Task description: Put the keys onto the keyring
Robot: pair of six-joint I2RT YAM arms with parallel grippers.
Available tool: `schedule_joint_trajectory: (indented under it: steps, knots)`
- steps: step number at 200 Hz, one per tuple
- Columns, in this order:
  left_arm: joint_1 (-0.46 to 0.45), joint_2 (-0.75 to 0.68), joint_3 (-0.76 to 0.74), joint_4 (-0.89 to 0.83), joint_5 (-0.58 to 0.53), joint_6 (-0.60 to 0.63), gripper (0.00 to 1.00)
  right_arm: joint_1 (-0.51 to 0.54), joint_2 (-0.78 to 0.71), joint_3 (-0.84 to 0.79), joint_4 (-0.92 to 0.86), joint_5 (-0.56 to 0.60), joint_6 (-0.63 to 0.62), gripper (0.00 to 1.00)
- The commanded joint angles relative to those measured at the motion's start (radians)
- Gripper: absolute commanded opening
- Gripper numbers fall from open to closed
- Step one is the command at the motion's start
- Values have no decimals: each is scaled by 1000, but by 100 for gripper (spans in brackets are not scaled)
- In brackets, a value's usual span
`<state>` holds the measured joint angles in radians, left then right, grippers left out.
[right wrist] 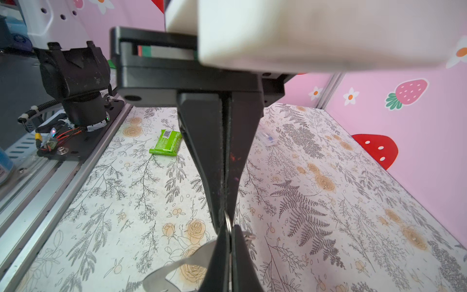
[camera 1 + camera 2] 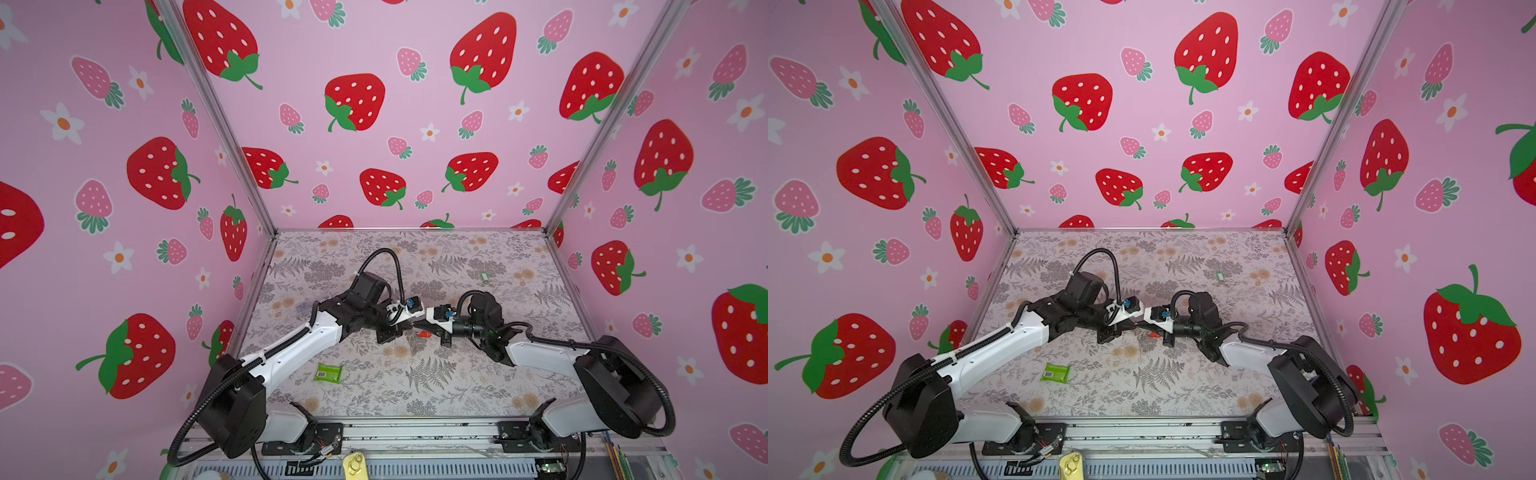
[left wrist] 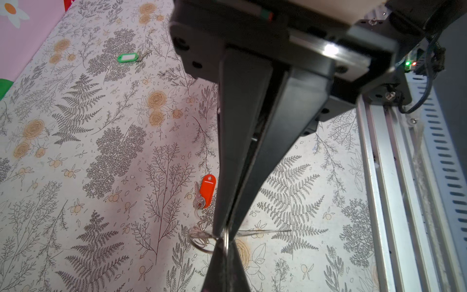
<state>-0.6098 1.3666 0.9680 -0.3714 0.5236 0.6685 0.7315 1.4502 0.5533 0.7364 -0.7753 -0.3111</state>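
The left tool (image 3: 223, 231) and right tool (image 1: 225, 223) both clamped the keyring (image 3: 199, 236) mid-surface (image 2: 415, 395). The left wrist view showed the red key (image 3: 207, 191) beside it; the right wrist's, a packet's (image 1: 165, 146) illegible barcode (image 1: 166, 134).

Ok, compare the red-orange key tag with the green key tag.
The red-orange key tag shows a plain face; the green key tag shows a white label window. The red-orange key tag is on the table below the grippers, not linked to the ring they hold; the green key tag lies alone, far off. Both are small oblong plastic tags, each with a silver key.
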Motion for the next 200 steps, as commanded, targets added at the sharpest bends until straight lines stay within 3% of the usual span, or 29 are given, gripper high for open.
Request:
schedule_joint_trajectory:
  steps: [1,12,40,88,135,200]
  knots:
    - [4,-27,-4,22,16,-8,16,5,-7,-21,42,0,-2,3]
    - [20,-50,-50,81,42,-29,21,6,-4,-35,80,-5,17,2]
    - [67,-110,-198,284,146,-82,22,5,23,-72,219,-21,94,2]
    - [86,-122,-325,518,196,-129,22,5,66,-82,342,-62,170,1]
    - [90,-91,-352,649,217,-171,22,5,86,-79,371,-79,192,0]
    - [92,-87,-362,676,248,-172,17,6,116,-72,410,-91,225,1]
